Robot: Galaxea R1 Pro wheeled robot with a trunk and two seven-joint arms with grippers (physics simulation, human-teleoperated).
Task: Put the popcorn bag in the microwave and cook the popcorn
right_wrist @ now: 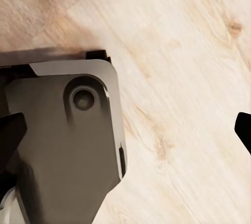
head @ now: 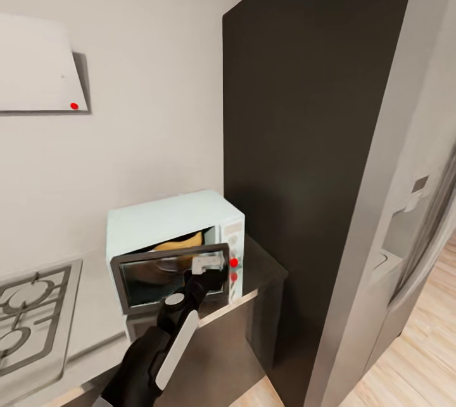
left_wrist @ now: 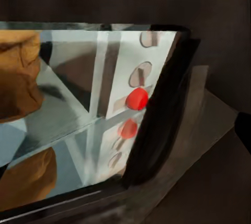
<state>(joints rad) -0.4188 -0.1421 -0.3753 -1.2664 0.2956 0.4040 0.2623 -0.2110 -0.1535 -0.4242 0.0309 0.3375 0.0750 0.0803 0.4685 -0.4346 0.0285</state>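
left tool (head: 206, 266): yours, up against the right edge of the microwave door in the head view; whether it's released or clenched, cannot tell, fingertips blend into the door frame
left arm (head: 166, 337): black with a white panel, reaching up from the bottom of the head view to the door
microwave door (head: 170, 279): dark frame, glass pane, tilted outward, partly ajar; a gap shows along its top
popcorn bag (head: 179, 243): tan, inside the microwave, seen through the gap above the door; in the left wrist view brown sack (left_wrist: 20, 72) sits behind the glass, with a second brown patch lower down, likely a reflection
microwave (head: 166, 220): pale mint box on the counter, against the wall, beside the tall dark cabinet
control panel (left_wrist: 137, 98): white strip with round knobs and two red dots, right of the door
counter (head: 256, 274): grey, shiny; microwave stands at its end
gas hob (head: 30, 318): set in the counter, left of the microwave
tall dark cabinet (head: 304, 141): right of the microwave
right tool: right wrist view gives dark finger tips at the frame edges, wide apart, released, over the wooden floor (right_wrist: 183, 78), next to a grey robot base part (right_wrist: 68, 145)
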